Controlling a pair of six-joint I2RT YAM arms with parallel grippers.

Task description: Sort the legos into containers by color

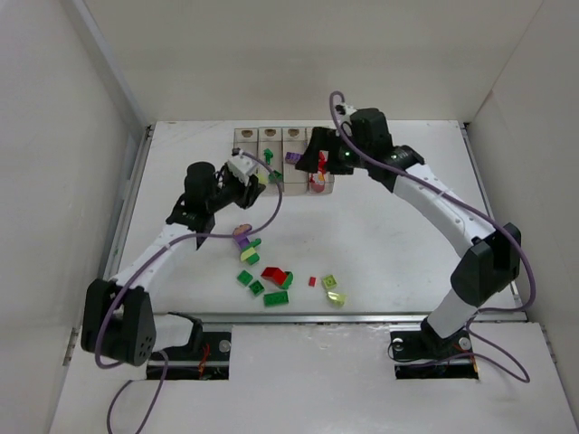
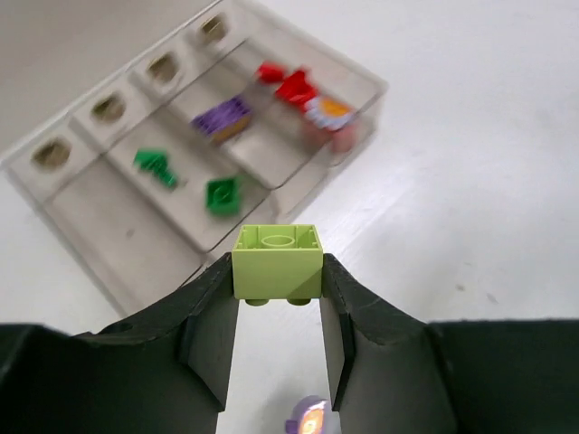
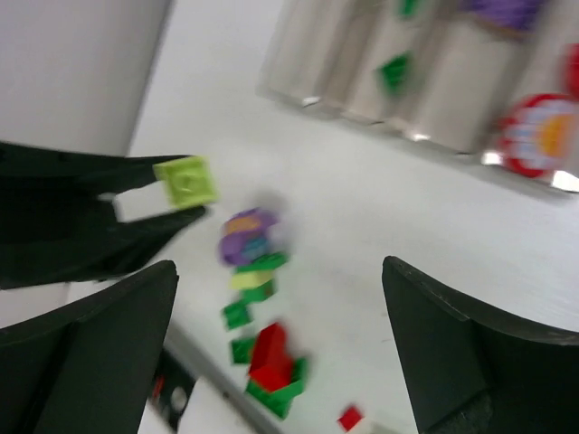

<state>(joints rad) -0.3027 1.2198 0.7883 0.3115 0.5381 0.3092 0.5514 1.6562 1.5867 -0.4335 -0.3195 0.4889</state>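
Containers (image 3: 362, 72): clear row, blurred. Inside them are a green brick (image 3: 393, 70), a purple piece (image 3: 507, 11) and a red-and-white round piece (image 3: 541, 134).
Below the containers, on the table (image 3: 407, 235): loose legos (image 3: 258, 316) in green, yellow-green, red and purple.
Lower left of the containers: left gripper (image 3: 176, 188) pinching a yellow-green brick (image 3: 188, 179).
Right gripper (image 3: 279, 269), nearest the lens, below the containers: fingers spread wide, nothing between them.

In the right wrist view the containers (image 3: 434, 81) are blurred and cut off by the top edge, and the loose legos (image 3: 258, 271) smear together. From above, the right gripper (image 1: 318, 165) hides part of the containers' right end. The left gripper (image 2: 277, 303) covers both sides of its yellow-green lego (image 2: 277, 262); a purple piece (image 2: 309, 418) runs off the bottom edge.
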